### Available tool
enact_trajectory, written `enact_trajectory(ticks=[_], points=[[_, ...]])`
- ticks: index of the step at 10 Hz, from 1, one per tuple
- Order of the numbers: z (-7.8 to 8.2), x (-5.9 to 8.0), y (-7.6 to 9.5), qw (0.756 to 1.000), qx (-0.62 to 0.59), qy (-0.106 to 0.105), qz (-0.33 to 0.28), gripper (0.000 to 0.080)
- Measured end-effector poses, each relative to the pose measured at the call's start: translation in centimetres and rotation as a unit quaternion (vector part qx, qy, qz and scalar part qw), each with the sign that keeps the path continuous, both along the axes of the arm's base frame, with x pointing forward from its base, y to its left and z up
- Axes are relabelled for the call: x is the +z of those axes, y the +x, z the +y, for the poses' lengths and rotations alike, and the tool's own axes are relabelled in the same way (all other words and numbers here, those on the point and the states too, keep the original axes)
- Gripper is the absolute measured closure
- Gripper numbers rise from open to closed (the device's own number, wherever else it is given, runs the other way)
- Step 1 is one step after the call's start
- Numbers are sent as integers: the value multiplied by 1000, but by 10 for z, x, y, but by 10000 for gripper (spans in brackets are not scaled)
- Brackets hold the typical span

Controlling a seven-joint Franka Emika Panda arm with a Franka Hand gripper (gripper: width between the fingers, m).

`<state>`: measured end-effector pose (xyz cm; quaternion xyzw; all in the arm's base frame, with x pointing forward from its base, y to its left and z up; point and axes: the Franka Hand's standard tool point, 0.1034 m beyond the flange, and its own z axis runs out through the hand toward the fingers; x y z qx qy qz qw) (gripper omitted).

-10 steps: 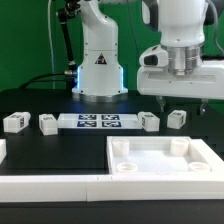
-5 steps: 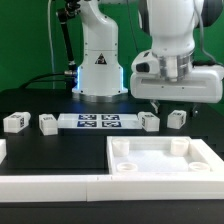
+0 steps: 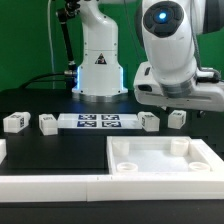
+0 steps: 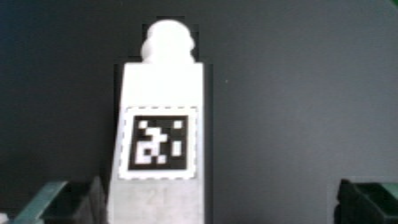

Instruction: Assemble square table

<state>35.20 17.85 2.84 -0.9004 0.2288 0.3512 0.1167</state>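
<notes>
While the claw point(image 4: 210, 203) stands wide open and holds nothing, its two dark fingers point(image 4: 54, 200) show at either side of a white block leg point(image 4: 164, 120) in the wrist view, apart from it. That leg lies flat on the black table, its tag facing up and a rounded peg at one end. Which of the four legs it is I cannot tell.

In the exterior view the arm hangs over the table's point(image 3: 60, 145) back part on the exterior view's right. Below it lie two legs point(image 3: 149, 121) point(image 3: 177, 119) near each other. Two more legs point(image 3: 14, 122) point(image 3: 47, 123) lie toward the exterior view's left edge. The marker board point(image 3: 98, 122) lies between the pairs. The square panel point(image 3: 160, 165) lies rim up near the front edge, toward the exterior view's right corner.
</notes>
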Motion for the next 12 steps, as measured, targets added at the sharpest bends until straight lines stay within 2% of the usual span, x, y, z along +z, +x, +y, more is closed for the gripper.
enact_trajectory(ticks=[2, 9, 12], points=[[1, -4, -1, 998, 3, 24, 54, 151], [-2, -4, -10, 998, 3, 21, 61, 151], [-3, -11, -18, 997, 2, 20, 70, 151]])
